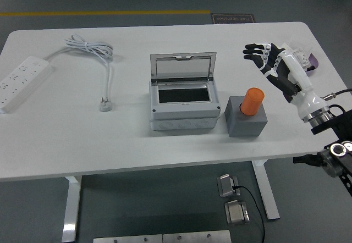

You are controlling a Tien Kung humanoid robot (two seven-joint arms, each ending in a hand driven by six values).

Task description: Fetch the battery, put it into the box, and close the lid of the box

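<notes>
White table seen from above, filling most of the frame. Grey box set at centre, its lid raised and leaning back toward the top of the frame; the dark interior is exposed. Just right of the box, a grey block holder is placed, close beside the box but not touching it. An orange cylindrical battery is seated upright in the holder, its upper part standing clear above the block.

Right robot hand is seen at the upper right of the frame, above and to the right of the battery, apart from it. Fingers are spread and extended toward the left; nothing is held. The white wrist and black arm run down to the right edge.

At the upper left, a white power strip is laid, its coiled cable trailing to a plug left of the box.
</notes>
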